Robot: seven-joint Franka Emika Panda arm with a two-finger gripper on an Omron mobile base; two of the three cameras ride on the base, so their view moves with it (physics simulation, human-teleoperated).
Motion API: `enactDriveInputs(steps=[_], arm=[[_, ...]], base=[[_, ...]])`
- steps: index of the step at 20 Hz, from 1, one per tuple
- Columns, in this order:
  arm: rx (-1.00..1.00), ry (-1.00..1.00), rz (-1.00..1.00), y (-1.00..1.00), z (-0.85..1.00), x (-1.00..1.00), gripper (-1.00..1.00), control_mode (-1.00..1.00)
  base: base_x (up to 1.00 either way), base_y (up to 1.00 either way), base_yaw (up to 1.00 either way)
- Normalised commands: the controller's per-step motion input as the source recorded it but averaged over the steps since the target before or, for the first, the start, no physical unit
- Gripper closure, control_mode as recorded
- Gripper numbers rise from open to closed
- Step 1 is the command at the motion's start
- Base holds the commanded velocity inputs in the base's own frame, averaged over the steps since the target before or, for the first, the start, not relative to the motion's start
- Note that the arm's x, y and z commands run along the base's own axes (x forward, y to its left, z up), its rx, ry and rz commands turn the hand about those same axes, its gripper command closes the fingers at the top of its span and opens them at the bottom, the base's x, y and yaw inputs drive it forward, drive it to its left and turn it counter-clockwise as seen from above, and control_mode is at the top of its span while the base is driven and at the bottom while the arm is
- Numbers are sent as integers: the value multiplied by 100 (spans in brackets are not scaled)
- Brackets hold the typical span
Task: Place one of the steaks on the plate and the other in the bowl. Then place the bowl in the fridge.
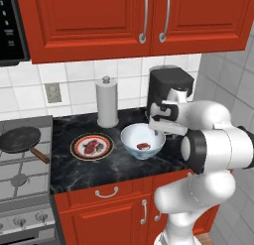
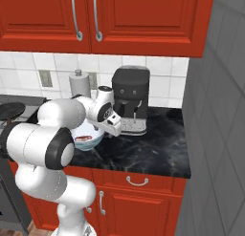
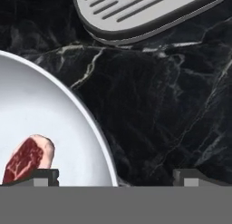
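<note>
Hand (image 3: 116,175) spread wide, holding nothing, poised over the rim of the bowl (image 3: 54,123). One steak (image 3: 27,157) lies inside the bowl, beside the left fingertip; the other steak (image 1: 91,147) sits on the plate (image 1: 74,146) beyond. Rim apparently passes between the fingers, bowl wall nearer the left one.

**Black marble counter and what sat on it**

I saw the black marble counter (image 1: 104,169) running from the stove to the grey wall, above red cabinets. Directly on it stood a paper towel roll (image 1: 107,102) at the back, with a dark coffee machine (image 1: 168,88) to its right. Nearer the front edge sat the plate (image 1: 92,146) and, just beside it on the right, the bowl (image 1: 143,141), the two apart.
</note>
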Motion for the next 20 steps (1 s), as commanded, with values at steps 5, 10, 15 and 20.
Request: enactDriveInputs(steps=[5,10,15,20], arm=[[0,0,0,11,-16,4,-100,-100],[1,0,0,4,-10,0,-100,-100],[2,0,0,5,-14,0,100,-100],[0,0,0,2,0,0,100,-100]], base=[[0,0,0],[0,0,0],[0,0,0],[0,0,0]])
